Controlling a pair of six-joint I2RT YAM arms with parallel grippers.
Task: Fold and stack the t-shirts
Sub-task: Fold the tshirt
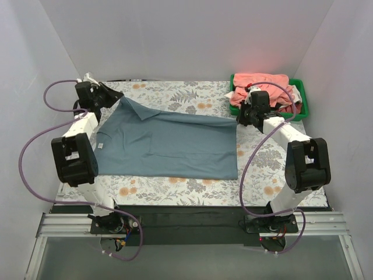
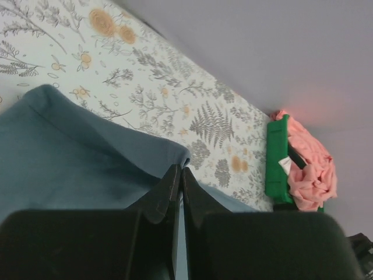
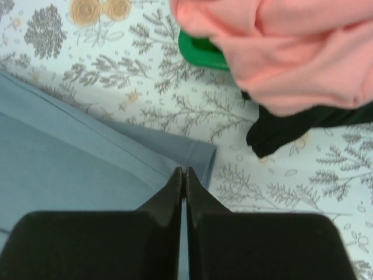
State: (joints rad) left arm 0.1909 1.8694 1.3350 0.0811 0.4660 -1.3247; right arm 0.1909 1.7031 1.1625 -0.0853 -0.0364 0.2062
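Observation:
A large grey-blue t-shirt [image 1: 169, 146] with a collar lies spread across the floral table cover. My left gripper [image 1: 116, 98] is shut on its far left corner by the collar; in the left wrist view the closed tips [image 2: 179, 169] pinch the cloth edge [image 2: 70, 151]. My right gripper [image 1: 239, 118] is shut on the far right corner; in the right wrist view the tips [image 3: 184, 170] meet over the hem corner [image 3: 87, 169]. Salmon-pink shirts [image 1: 259, 81] are piled in a green bin [image 1: 302, 96] at the far right.
The bin [image 3: 198, 49] with pink cloth [image 3: 280, 52] and a black piece [image 3: 291, 125] hanging over it sits close behind my right gripper. The bin also shows in the left wrist view [image 2: 277, 157]. White walls enclose the table on three sides.

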